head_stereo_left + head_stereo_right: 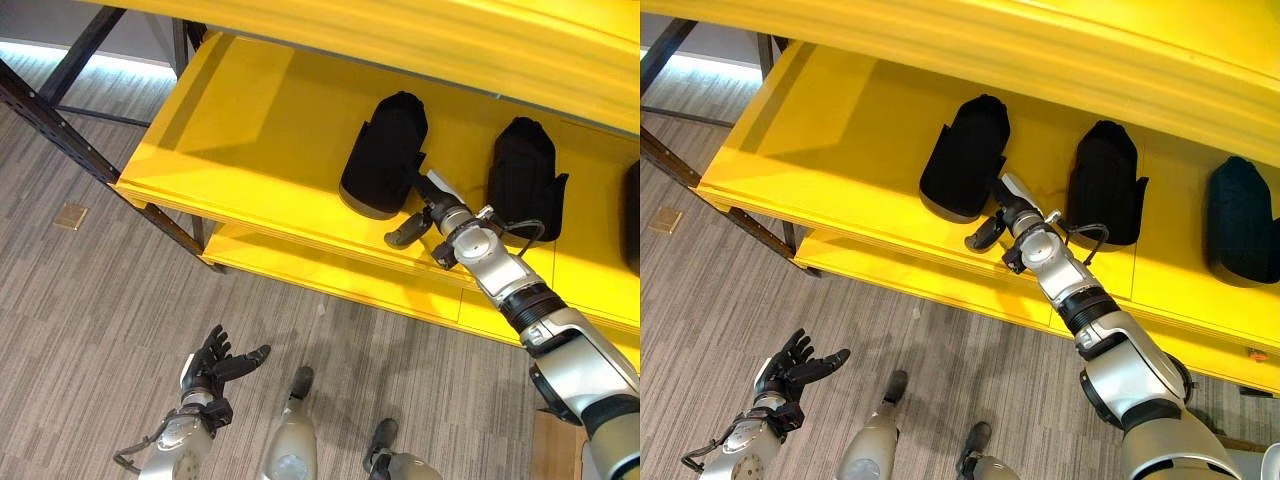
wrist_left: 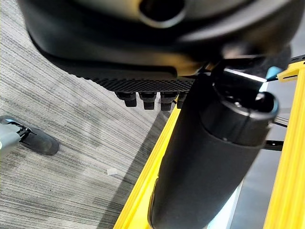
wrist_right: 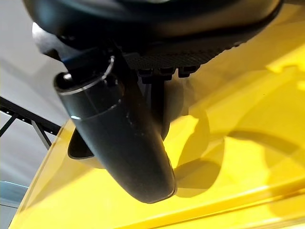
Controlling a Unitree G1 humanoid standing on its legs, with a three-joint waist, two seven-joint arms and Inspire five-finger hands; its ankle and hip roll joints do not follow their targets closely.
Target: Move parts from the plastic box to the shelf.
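Note:
Three black parts stand on the yellow shelf (image 1: 840, 130): a left part (image 1: 965, 155), a middle part (image 1: 1105, 180) and a right part (image 1: 1240, 220). My right hand (image 1: 1010, 205) reaches onto the shelf board, against the near right side of the left part (image 1: 382, 150). Its fingers lie straight along that part and the thumb (image 1: 405, 232) sticks out over the shelf's front edge; the hand is open. In the right wrist view the fingers (image 3: 162, 74) point at the part's dark base (image 3: 86, 152). My left hand (image 1: 215, 365) hangs low over the floor, open and holding nothing.
An upper yellow board (image 1: 450, 40) overhangs the shelf. A lower yellow board (image 1: 330, 275) juts out below the front edge. Dark metal frame legs (image 1: 60, 135) run down at the left. A small brass plate (image 1: 70, 216) is set in the grey floor.

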